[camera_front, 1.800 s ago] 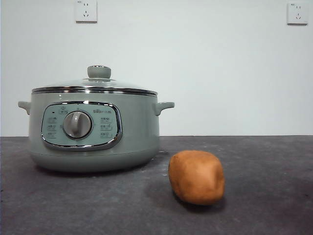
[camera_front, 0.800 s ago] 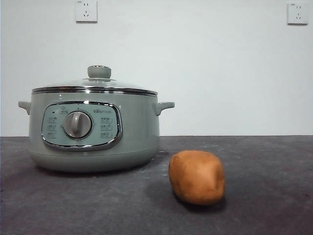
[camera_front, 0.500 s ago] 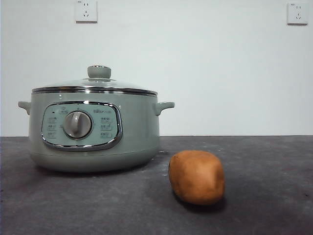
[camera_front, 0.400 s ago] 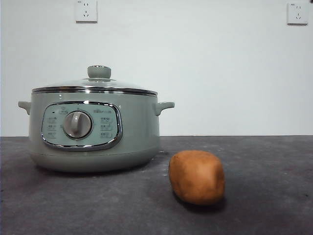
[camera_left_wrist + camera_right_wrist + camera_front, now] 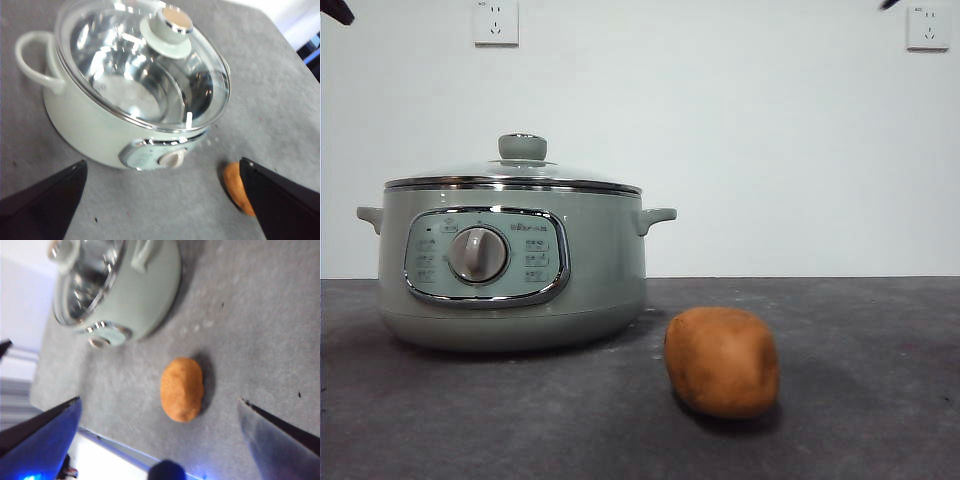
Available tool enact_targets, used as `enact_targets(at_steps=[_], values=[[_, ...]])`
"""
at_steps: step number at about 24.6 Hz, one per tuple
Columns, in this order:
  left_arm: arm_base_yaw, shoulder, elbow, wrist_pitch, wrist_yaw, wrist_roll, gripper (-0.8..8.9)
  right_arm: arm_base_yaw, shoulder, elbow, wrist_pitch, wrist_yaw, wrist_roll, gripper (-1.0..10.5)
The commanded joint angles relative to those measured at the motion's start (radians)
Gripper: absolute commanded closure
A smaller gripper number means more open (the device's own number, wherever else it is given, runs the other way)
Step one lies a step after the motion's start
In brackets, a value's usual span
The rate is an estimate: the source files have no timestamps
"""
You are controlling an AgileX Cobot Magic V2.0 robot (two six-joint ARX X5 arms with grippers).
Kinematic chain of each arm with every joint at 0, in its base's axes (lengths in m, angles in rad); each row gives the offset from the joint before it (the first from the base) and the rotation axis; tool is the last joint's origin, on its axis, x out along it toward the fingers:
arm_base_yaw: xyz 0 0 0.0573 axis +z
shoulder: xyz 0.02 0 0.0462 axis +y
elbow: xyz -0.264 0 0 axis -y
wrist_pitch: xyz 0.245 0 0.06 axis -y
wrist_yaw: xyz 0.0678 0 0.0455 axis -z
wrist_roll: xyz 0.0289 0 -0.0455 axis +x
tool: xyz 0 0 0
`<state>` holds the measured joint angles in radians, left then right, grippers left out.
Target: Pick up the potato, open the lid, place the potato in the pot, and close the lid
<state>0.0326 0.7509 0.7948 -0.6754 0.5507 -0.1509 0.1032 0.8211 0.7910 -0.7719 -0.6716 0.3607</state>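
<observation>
**Both arms high, nothing yet grasped**

Nearest the front edge of the table [image 5: 880, 420]: the potato [image 5: 722, 361], lying on its side on the dark grey surface, free of any grip, a little toward the right. Seen from above in the right wrist view, squarely between the two jaws of the right gripper [image 5: 159, 427], which hangs well above and to the right of it, jaws spread wide and empty.

Further back and to the left: the pot [image 5: 515, 265], control panel and dial facing the front edge, standing apart from the potato with bare table between. On top, the lid [image 5: 515, 176], seated flat on the rim, pale green knob upright at its centre. Through the glass, a bare steel interior, nothing inside. Above the pot, the left gripper [image 5: 160, 202], also parted wide, holding nothing, lid and pot framed between its jaws, the potato peeping past one of them.

In the front view, only two black tips at the top corners; behind, a white wall with two sockets [image 5: 496, 21].

Step in hand, by judgement: the very first, reaching for the potato; lid not yet lifted. Next move calls for the right gripper to move left over the potato and turn more downward as it lowers, jaws kept wide enough to straddle the narrower girth, closing low to stop a smooth round skin rolling away. Left gripper well placed for the knob afterwards.
</observation>
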Motion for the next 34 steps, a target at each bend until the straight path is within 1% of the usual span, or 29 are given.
enact_targets(at_steps=[1, 5, 8, 11, 16, 19, 24, 25, 26, 28, 29, 30, 31, 32, 34], values=[[0.0, 0.043, 0.052, -0.06, 0.008, 0.019, 2.39, 0.092, 0.092, 0.043, -0.003, 0.082, -0.029, 2.2], [-0.003, 0.105, 0.114, -0.148, 0.007, 0.059, 2.49, 0.268, 0.233, 0.1, 0.006, 0.238, -0.008, 2.2], [-0.003, 0.126, 0.12, -0.167, 0.007, 0.08, 2.49, 0.391, 0.34, 0.137, 0.017, 0.343, 0.028, 2.2], [-0.004, 0.137, 0.12, -0.187, 0.007, 0.096, 2.49, 0.499, 0.455, 0.183, 0.015, 0.442, 0.047, 2.2], [-0.004, 0.149, 0.12, -0.198, 0.006, 0.113, 2.49, 0.656, 0.71, 0.305, 0.01, 0.56, 0.06, 2.2], [-0.004, 0.153, 0.119, -0.198, 0.006, 0.13, 2.49, 0.703, 0.83, 0.354, -0.006, 0.634, 0.086, 2.2], [-0.004, 0.153, 0.12, -0.199, 0.006, 0.13, 2.49, 0.708, 0.913, 0.357, -0.037, 0.639, 0.084, 2.3], [-0.004, 0.153, 0.119, -0.199, 0.006, 0.129, 2.49, 0.708, 0.917, 0.356, -0.037, 0.639, 0.081, 2.5], [-0.004, 0.153, 0.119, -0.199, 0.006, 0.129, 2.49, 0.708, 0.917, 0.356, -0.036, 0.639, 0.081, 3.5], [-0.005, 0.153, 0.119, -0.196, 0.002, 0.129, 2.49, 0.708, 0.917, 0.356, -0.036, 0.638, 0.076, 6.5], [-0.005, 0.156, 0.119, -0.182, -0.001, 0.129, 2.49, 0.708, 0.917, 0.356, -0.037, 0.628, 0.054, 8.0], [-0.006, 0.158, 0.12, -0.162, -0.001, 0.119, 2.49, 0.708, 0.917, 0.356, -0.035, 0.592, 0.015, 9.2], [-0.009, 0.166, 0.122, -0.141, -0.001, 0.095, 2.49, 0.708, 0.917, 0.356, -0.034, 0.561, -0.011, 9.6], [-0.015, 0.177, 0.13, -0.129, -0.001, 0.078, 2.49, 0.708, 0.917, 0.356, -0.034, 0.562, -0.019, 9.6], [-0.037, 0.215, 0.156, -0.111, -0.003, 0.064, 2.5, 0.707, 0.917, 0.356, -0.032, 0.615, -0.008, 9.6]])
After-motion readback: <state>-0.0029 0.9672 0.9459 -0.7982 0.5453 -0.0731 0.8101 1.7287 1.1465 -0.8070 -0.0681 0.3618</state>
